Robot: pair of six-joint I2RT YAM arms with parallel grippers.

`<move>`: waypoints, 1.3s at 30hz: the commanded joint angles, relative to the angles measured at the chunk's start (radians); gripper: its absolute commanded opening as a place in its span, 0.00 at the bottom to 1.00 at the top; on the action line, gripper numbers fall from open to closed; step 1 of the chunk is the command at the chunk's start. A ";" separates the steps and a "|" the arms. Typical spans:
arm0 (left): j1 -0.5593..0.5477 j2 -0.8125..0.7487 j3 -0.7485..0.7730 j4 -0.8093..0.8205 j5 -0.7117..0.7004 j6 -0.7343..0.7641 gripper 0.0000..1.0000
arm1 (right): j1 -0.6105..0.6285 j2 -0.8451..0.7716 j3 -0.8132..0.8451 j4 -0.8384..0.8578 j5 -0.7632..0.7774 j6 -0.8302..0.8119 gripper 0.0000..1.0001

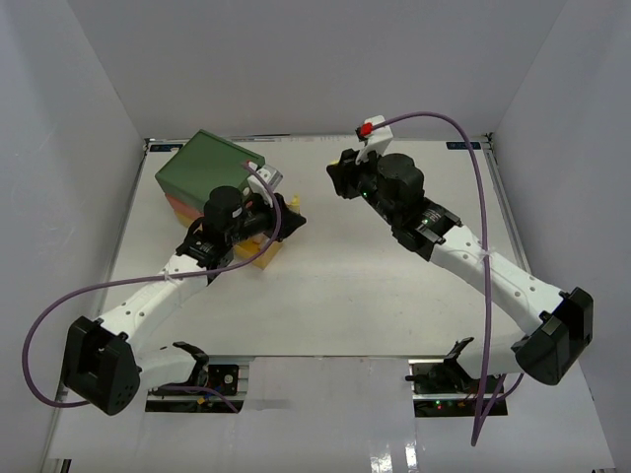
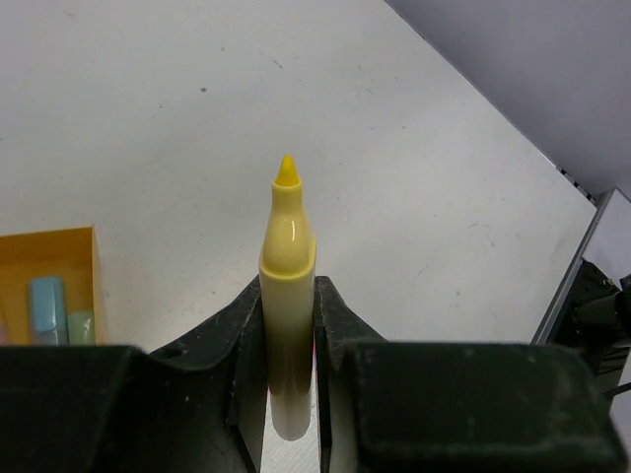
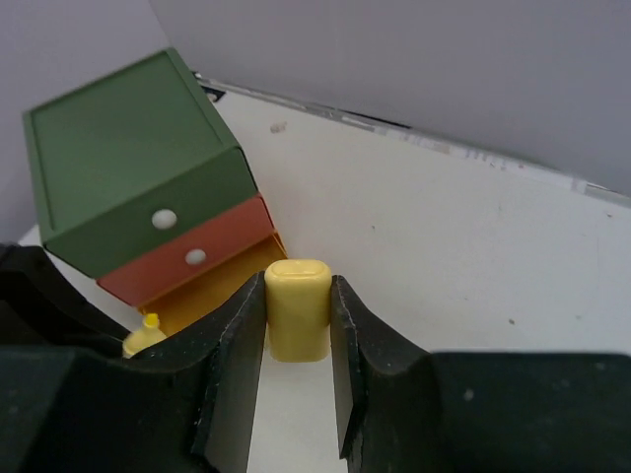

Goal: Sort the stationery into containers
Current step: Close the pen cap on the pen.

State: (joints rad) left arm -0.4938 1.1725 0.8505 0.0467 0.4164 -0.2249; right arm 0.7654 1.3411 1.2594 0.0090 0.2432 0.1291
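Left fingers (image 2: pixel 340 340) clamped around yellow marker (image 2: pixel 287 256), tip poking out beyond, right fingers (image 3: pixel 235 365) pinching yellow cap (image 3: pixel 298 307)

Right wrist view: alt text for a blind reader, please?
The right gripper pinches a stubby yellow plastic cap above the white table. Behind stands a small chest: green drawer and orange-red drawer shut, yellow bottom drawer open.

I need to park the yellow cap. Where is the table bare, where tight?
Bare: the table between the arms, and the back strip between chest and right tool with cap. Tight: the chest's front, where the left tool holds the marker beside the open yellow drawer.
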 commanded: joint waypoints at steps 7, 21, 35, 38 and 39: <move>0.000 -0.027 -0.030 0.130 0.012 -0.050 0.04 | 0.115 0.023 -0.034 0.252 0.108 0.230 0.08; 0.000 -0.105 -0.088 0.114 0.005 -0.007 0.04 | 0.215 0.124 0.000 0.332 0.148 0.207 0.08; -0.002 -0.102 -0.085 0.105 0.002 -0.005 0.04 | 0.229 0.112 0.005 0.332 0.154 0.204 0.08; 0.000 -0.105 -0.087 0.104 -0.002 -0.005 0.04 | 0.230 0.109 0.000 0.330 0.153 0.204 0.08; -0.002 -0.108 -0.085 0.105 -0.004 -0.005 0.04 | 0.230 0.107 0.000 0.329 0.150 0.207 0.08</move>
State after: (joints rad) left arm -0.4938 1.0958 0.7616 0.1398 0.4183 -0.2367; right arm 0.9890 1.4731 1.2316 0.2729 0.3679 0.3344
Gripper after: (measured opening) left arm 0.291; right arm 0.348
